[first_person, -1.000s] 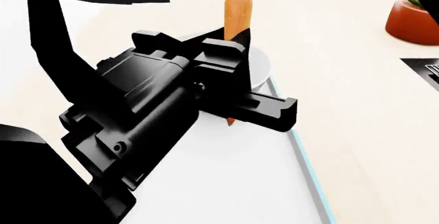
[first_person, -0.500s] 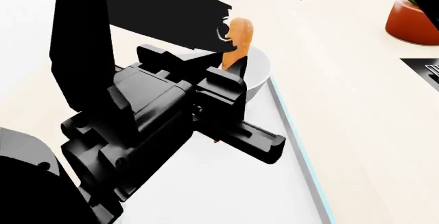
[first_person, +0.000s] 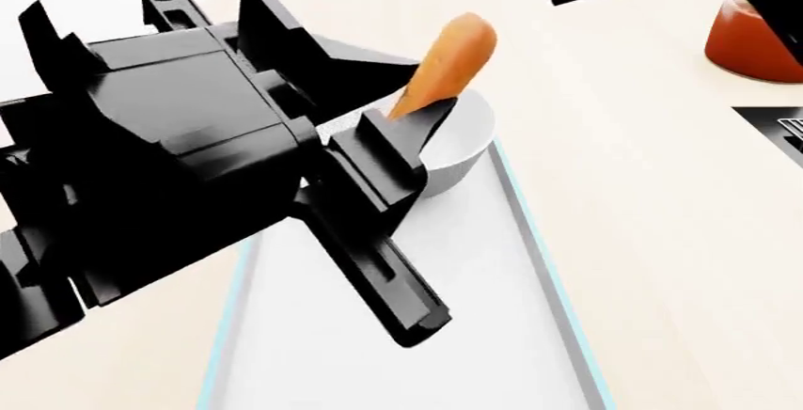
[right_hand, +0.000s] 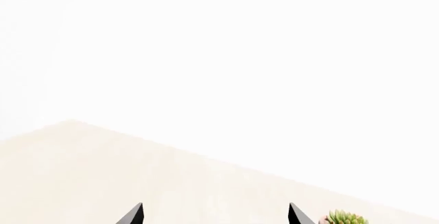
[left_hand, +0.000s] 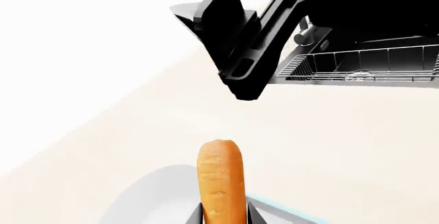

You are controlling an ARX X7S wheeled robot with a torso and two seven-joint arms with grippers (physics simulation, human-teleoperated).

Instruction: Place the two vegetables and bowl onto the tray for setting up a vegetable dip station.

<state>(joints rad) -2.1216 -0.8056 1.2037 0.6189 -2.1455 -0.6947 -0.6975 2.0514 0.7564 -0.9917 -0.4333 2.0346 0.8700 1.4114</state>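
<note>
Left hand point(first_person: 404, 137) clamped on the carrot point(first_person: 447, 60) near its thin end; thick end points up and away, tilted, so the root clears the bowl point(first_person: 454, 151) below it. Held aloft over the tray's point(first_person: 543, 269) far end, likely for lowering into the bowl. Bowl sits on the tray at that far end. Cucumber not seen. Right hand point(right_hand: 214, 216): two fingertips well apart, nothing between, raised clear above the tabletop point(right_hand: 103, 172) near a potted succulent point(right_hand: 343, 218).

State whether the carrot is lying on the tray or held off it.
Held off it: the left gripper clamps the carrot at its thin end, tilted above the bowl and tray.
</note>
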